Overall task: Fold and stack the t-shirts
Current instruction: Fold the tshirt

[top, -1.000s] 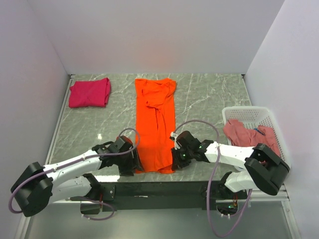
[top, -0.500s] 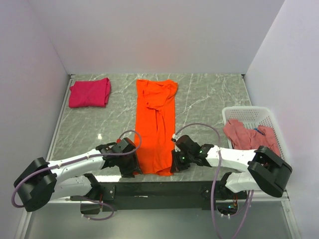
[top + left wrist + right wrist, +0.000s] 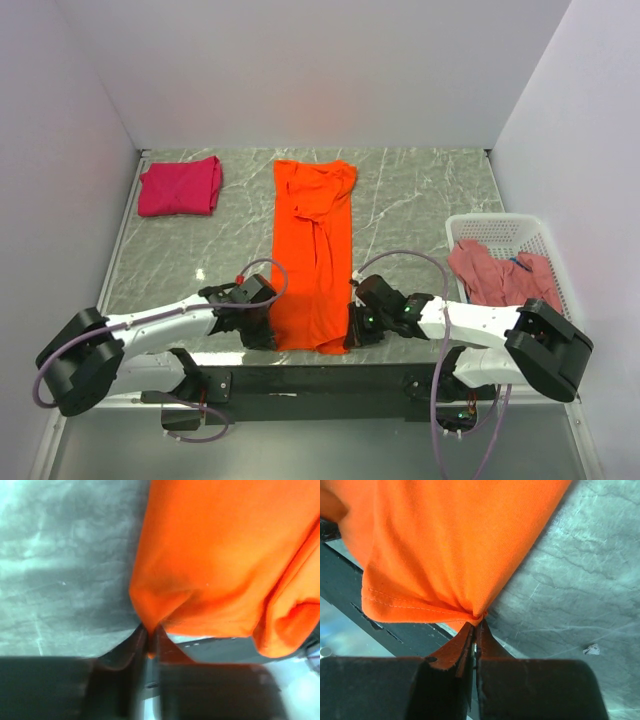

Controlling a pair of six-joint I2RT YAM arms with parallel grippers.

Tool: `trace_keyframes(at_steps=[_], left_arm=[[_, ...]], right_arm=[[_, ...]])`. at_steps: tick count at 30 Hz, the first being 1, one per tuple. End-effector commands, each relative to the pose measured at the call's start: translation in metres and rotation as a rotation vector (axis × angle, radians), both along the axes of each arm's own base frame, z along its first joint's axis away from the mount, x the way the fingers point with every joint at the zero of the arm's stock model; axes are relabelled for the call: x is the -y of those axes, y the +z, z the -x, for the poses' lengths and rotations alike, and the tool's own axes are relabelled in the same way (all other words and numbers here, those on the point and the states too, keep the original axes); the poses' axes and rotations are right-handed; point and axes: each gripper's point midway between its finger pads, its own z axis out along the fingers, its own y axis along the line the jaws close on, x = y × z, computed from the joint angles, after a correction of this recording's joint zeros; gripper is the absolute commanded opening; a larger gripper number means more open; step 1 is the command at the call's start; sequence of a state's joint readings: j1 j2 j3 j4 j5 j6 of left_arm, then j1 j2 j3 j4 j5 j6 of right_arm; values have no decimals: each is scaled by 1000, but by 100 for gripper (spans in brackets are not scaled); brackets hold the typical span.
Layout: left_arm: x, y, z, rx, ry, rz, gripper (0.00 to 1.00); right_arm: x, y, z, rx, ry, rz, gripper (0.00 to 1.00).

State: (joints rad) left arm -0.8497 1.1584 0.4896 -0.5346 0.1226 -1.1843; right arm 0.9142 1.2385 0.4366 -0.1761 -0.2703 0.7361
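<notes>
A bright orange t-shirt (image 3: 313,250) lies folded into a long strip down the middle of the marble table, its hem at the near edge. My left gripper (image 3: 270,338) is shut on the hem's left corner (image 3: 148,630), and my right gripper (image 3: 350,336) is shut on the hem's right corner (image 3: 479,616). Both corners are bunched between the closed fingers. A magenta-pink t-shirt (image 3: 181,186) lies folded at the far left. In the white basket (image 3: 500,228) on the right sit a dusty rose-pink t-shirt (image 3: 490,272) and a sliver of a blue one (image 3: 519,261).
White walls close in the table (image 3: 420,200) on three sides. A black rail (image 3: 330,378) runs along the near edge under the arms. The basket stands at the table's right edge.
My left gripper has closed on the hem's left corner. Both grippers have stayed almost in place at the orange t-shirt's hem.
</notes>
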Motion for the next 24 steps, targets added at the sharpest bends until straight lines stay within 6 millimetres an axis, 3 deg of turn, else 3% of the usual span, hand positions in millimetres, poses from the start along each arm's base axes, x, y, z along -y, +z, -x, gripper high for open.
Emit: trace_keyframes(at_steps=[1, 2, 6, 10, 12, 13, 15, 18, 19, 21, 22, 24], left_arm=[[-4, -4, -11, 50, -41, -61, 5], [-4, -4, -11, 48, -47, -65, 1], [-5, 2, -2, 27, -36, -33, 1], [9, 30, -22, 132, -39, 27, 1], [6, 39, -34, 177, -42, -16, 1], [14, 52, -41, 200, -45, -1, 1], [15, 58, -59, 258, -30, -40, 1], [21, 85, -96, 364, 29, -43, 1], [19, 90, -104, 380, 51, -53, 1], [10, 99, -129, 423, 126, -81, 1], [12, 105, -141, 456, 148, -62, 1], [10, 113, -163, 504, 178, -49, 1]], right_arm=[[-1, -2, 2, -3, -9, 1, 0], [-1, -2, 4, -4, -11, 3, 0], [-1, 3, 10, -15, -52, -30, 0], [-4, 17, -2, 42, -61, -34, 0], [-10, 36, -19, 113, -65, -32, 0], [-18, 55, -31, 155, -74, -50, 0], [-11, 64, -48, 211, -120, 1, 0], [-7, 86, -82, 297, -207, 18, 0], [-7, 98, -96, 324, -239, 3, 0], [-2, 104, -116, 369, -273, 28, 0], [-1, 119, -132, 401, -306, 17, 0], [3, 124, -154, 453, -328, 67, 0]])
